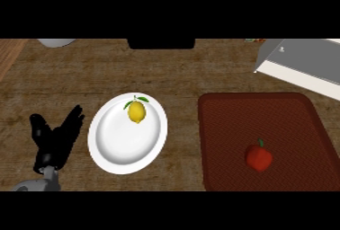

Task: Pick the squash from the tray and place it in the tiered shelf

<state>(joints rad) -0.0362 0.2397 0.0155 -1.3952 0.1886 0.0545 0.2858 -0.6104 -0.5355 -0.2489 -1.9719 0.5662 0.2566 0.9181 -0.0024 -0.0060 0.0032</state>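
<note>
My left hand (56, 137) shows at the lower left of the frame, coming up from the bottom edge on its grey forearm. Its black fingers are spread and point upward, with the thumb set apart to the left; it holds nothing and touches nothing. My right hand does not show anywhere in the frame.

Just to the right of my left hand lies a white plate (126, 152), near the middle of the frame. On its upper part sits a yellow lemon (136, 112) with green leaves at its top.

The right half of the frame is taken by a dark red-brown tray (266, 112) with a raised rim, lying on the wooden counter (86, 67). In the lower middle of the tray rests a red fruit-like thing with a small green stem (259, 157), which looks more like a red pepper than a squash. It is well apart from my hand, with the plate between them.

At the upper right corner, a grey and white shelf (305, 60) stands tilted in the frame, just above the tray's far edge. A dark block (161, 43) and a pale round object (56, 42) sit along the top edge.
</note>
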